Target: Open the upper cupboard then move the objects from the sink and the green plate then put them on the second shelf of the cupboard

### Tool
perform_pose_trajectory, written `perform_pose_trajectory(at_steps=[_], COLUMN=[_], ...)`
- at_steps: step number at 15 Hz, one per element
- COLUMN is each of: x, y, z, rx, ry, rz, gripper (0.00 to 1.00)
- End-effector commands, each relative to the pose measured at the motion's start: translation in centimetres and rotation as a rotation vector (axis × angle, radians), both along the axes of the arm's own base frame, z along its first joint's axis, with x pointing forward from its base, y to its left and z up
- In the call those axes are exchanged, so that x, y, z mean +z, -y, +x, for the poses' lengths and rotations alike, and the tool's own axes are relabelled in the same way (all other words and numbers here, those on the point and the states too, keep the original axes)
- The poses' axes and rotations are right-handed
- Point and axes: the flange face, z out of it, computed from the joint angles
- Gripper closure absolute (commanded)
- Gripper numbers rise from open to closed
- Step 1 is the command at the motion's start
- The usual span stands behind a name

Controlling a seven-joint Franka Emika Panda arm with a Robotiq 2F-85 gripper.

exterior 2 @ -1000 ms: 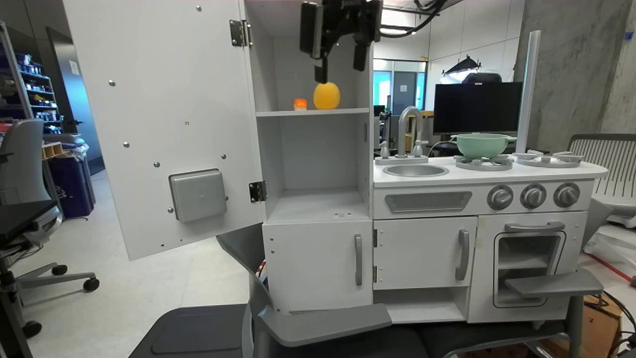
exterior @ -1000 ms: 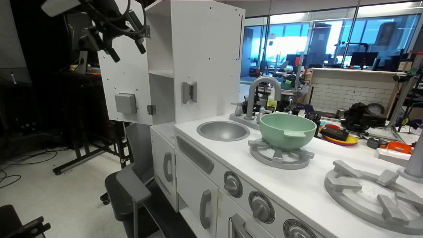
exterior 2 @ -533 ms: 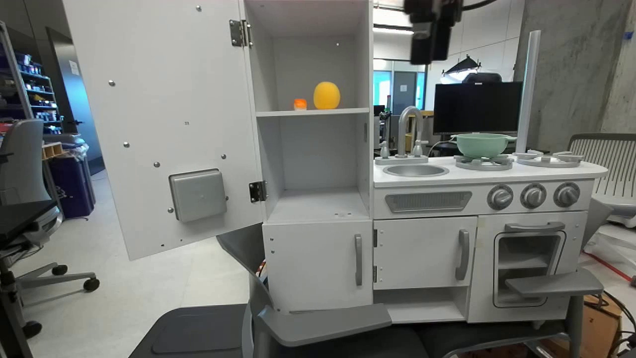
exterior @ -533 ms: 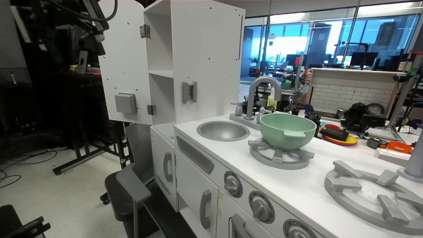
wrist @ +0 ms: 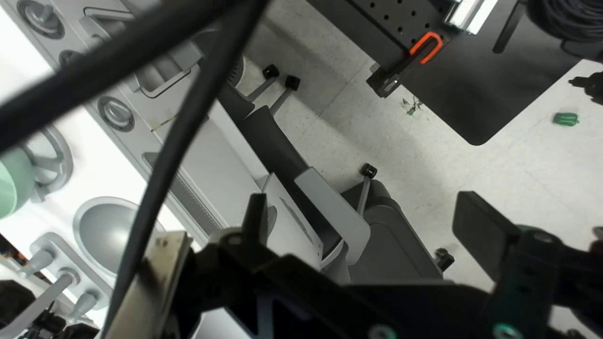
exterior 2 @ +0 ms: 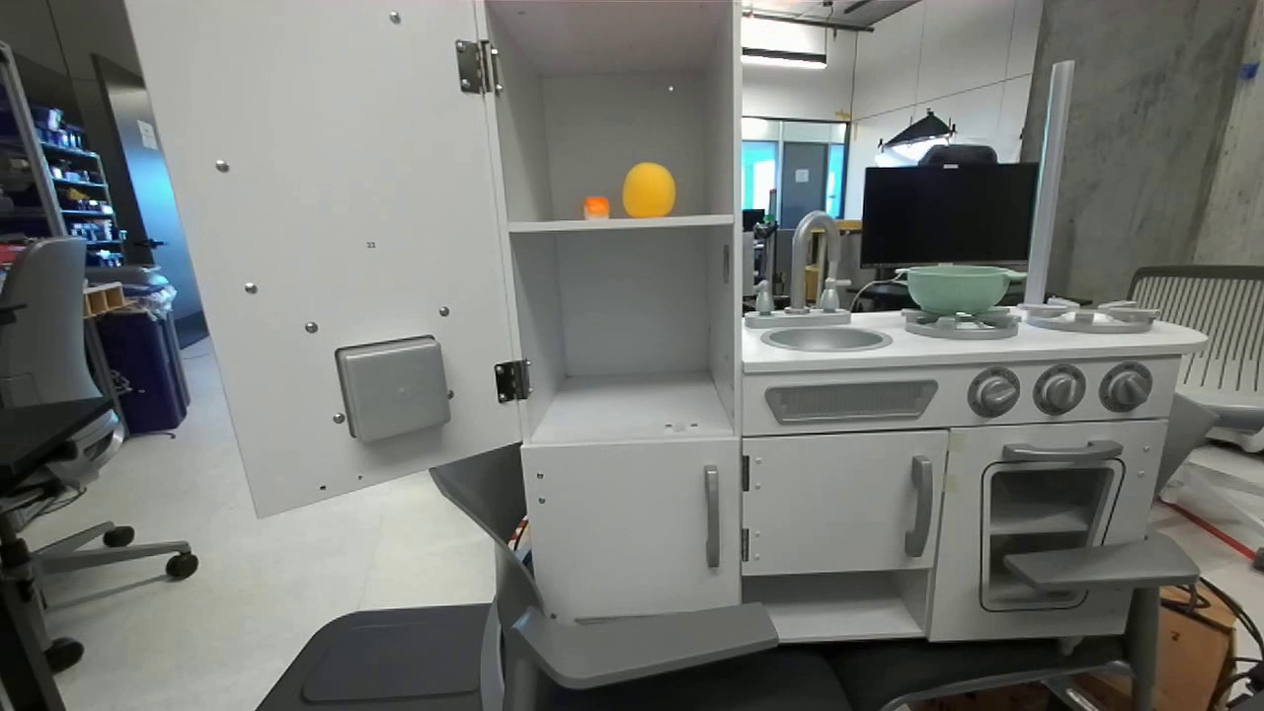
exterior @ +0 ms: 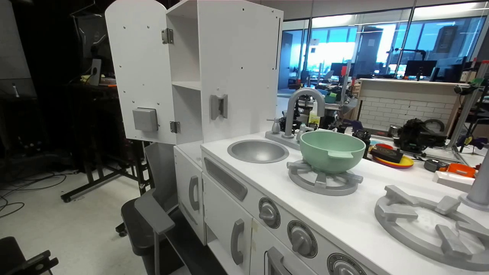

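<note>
The upper cupboard [exterior 2: 637, 306] stands with its white door [exterior 2: 326, 197] swung wide open; the open door [exterior: 141, 72] shows in both exterior views. On its middle shelf stand a yellow rounded toy piece [exterior 2: 649, 191] and, to its left, a smaller orange-and-white piece [exterior 2: 596, 207]. The sink [exterior: 258, 151] has nothing visible in it. The green plate [exterior: 331, 152] sits on a burner ring; its bottom inside is hidden. My gripper [wrist: 367, 212] is open with nothing between its fingers, high over the chair and counter front. It is out of both exterior views.
The faucet [exterior: 305, 107] rises behind the sink. A grey upright post [exterior 2: 1047, 188] stands by the rear burner. A chair [exterior 2: 647, 642] stands in front of the low cabinets. Black cables [wrist: 188, 122] cross the wrist view. A black table [wrist: 466, 84] shows there too.
My gripper has moved away from in front of the upper cupboard, rightwards and up in an exterior view, and has left both exterior views. The two toy pieces stay on the shelf.
</note>
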Motion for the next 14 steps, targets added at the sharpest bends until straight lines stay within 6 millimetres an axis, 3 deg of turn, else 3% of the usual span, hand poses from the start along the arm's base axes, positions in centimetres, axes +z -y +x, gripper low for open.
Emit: perform_pose_trajectory(at_steps=[1,7,10,14], x=[2.4,5.4,5.7,5.4], y=[3.5,9.5,10.1,9.9], z=[-6.3,-16.8,-19.4,-19.4], rx=[-0.141,-0.372,-0.456,-0.436], ry=[0.015,-0.136,-0.227,-0.214], rz=[0.112,0.078,0.054,0.059], gripper=[0.0,0.0,0.0,0.0])
